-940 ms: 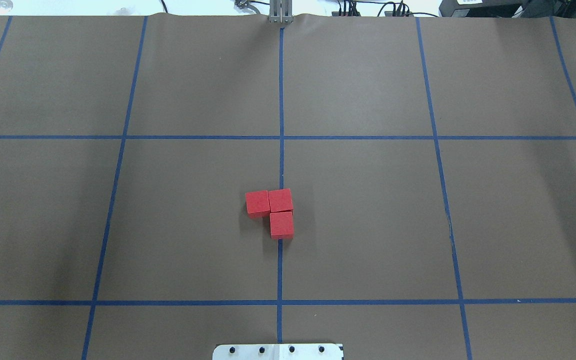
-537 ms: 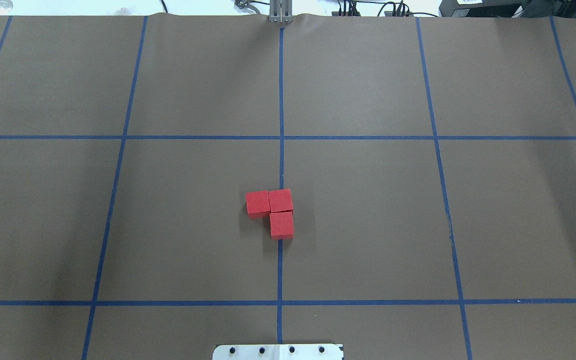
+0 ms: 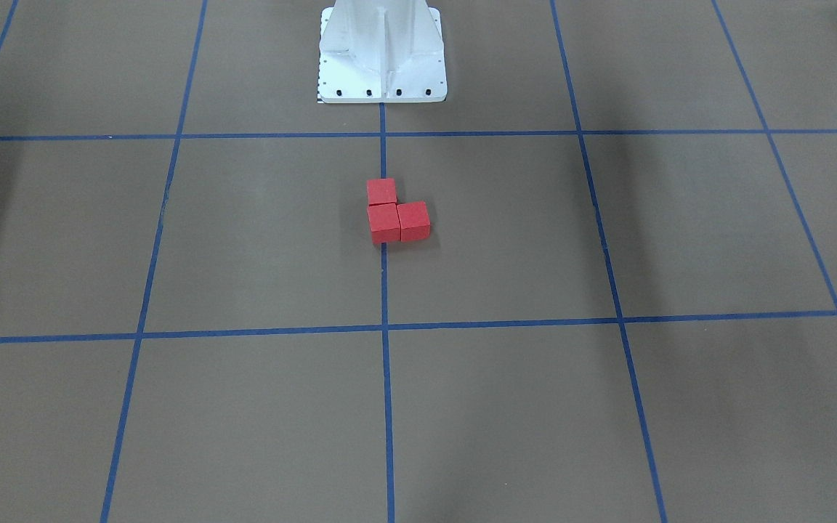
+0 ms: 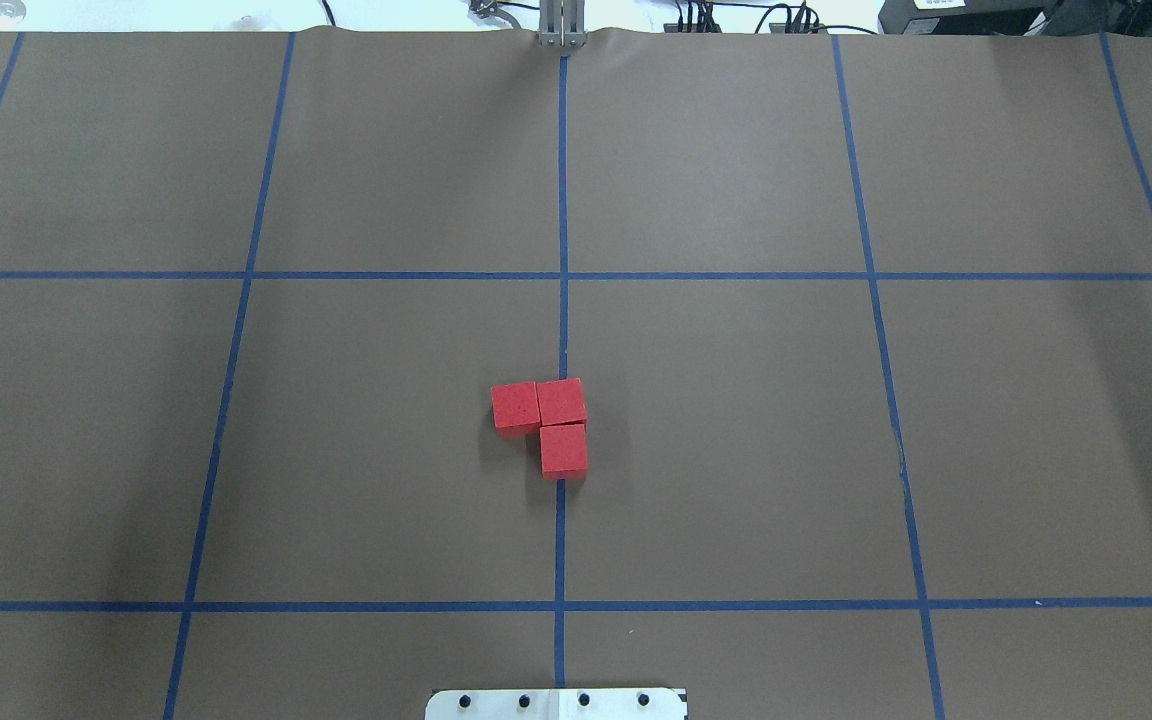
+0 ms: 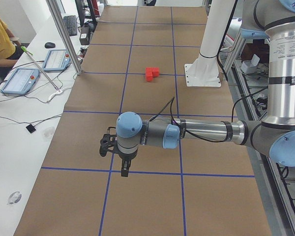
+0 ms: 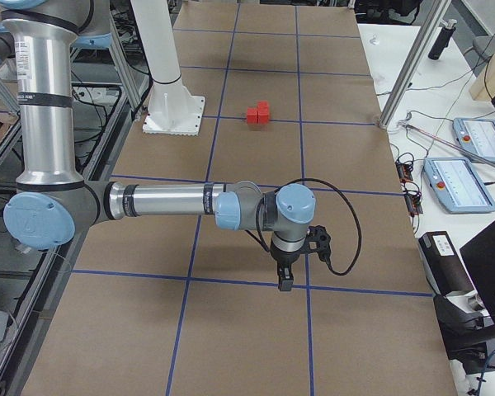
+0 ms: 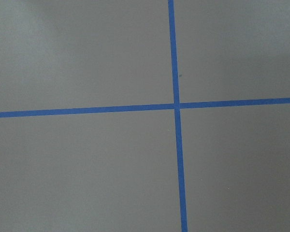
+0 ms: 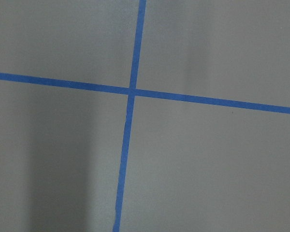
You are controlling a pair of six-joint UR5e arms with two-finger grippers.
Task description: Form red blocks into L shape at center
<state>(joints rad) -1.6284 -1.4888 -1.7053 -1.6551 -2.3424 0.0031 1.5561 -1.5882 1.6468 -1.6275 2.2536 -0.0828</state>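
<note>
Blocks of matte red, three of them, sit on the tabletop at the center, pressed together into an L. The corner cube lies on the blue tape line. A second cube touches it on the robot's left side, and the third touches it on the side toward the white base plate. The two legs are equal, so the shape has no single long axis: one leg runs along the tape line, the other across it.

Judged from this layout, the red blocks already form the required L and nothing looks left to place.

Each arm hangs over a tape crossing well apart from the cubes. The left end effector is toward the tabletop's left end, so the blocks lie to its right; the right end effector is toward the opposite end, so they lie to its left. Neither looks clearly nearer. Both show only in the side views, so whether their fingers are apart or together cannot be told. The wrist cameras see only bare surface and tape.
</note>
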